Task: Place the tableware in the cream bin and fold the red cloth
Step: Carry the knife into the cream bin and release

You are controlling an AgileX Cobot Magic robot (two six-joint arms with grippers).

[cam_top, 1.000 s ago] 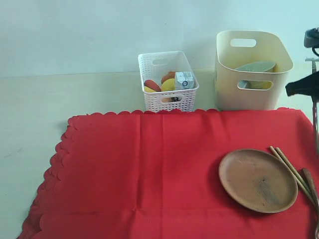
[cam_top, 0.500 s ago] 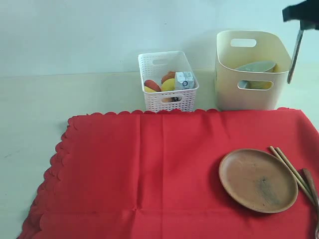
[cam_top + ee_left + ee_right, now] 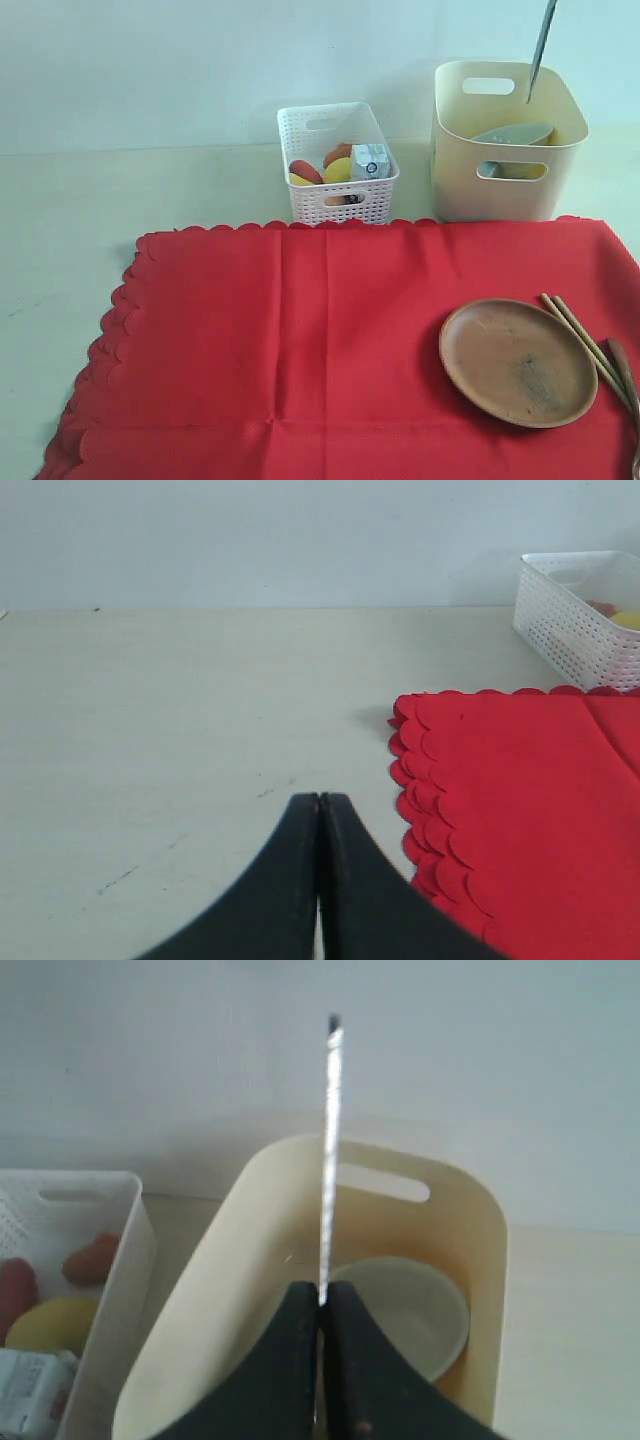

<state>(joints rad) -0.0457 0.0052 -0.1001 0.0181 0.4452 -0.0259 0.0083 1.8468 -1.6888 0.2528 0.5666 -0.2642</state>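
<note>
**Change over the last second, largest item first.** The red cloth (image 3: 300, 340) lies spread flat on the table (image 3: 60, 220) exactly as before, with no fold begun. The terracotta plate (image 3: 518, 362) and the wooden chopsticks (image 3: 585, 340) just beside it have not shifted on the cloth's right part. Next to them is a brown-handled utensil (image 3: 620, 365), too cropped by the frame edge to name. Only the metal knife (image 3: 541, 40) has moved. It was hanging at the far right edge of the scene, then passed beside the bin's right rim, and now hangs tip-down over the bin's opening. The right gripper (image 3: 320, 1298) is clamped tight on its handle end (the gripper itself has left the exterior view). The knife appears ready for release into the bin, which would leave the plate, chopsticks and cropped utensil to clear before folding can start.

**Containers.** The cream bin (image 3: 455, 180) stands behind the cloth's far right corner. It holds the pale green bowl (image 3: 515, 133), resting tilted inside, and the knife's tip is above the bowl, not yet touching it. The white lattice basket (image 3: 340, 205), to the bin's left and apart from it, holds food only (none of it task ware). A small blue-white carton (image 3: 371, 161), a yellow fruit (image 3: 338, 172) and red-orange pieces can be seen.

**Idle tool.** The left gripper (image 3: 319, 805) is closed on nothing, over bare table near the cloth's scalloped left edge.
</note>
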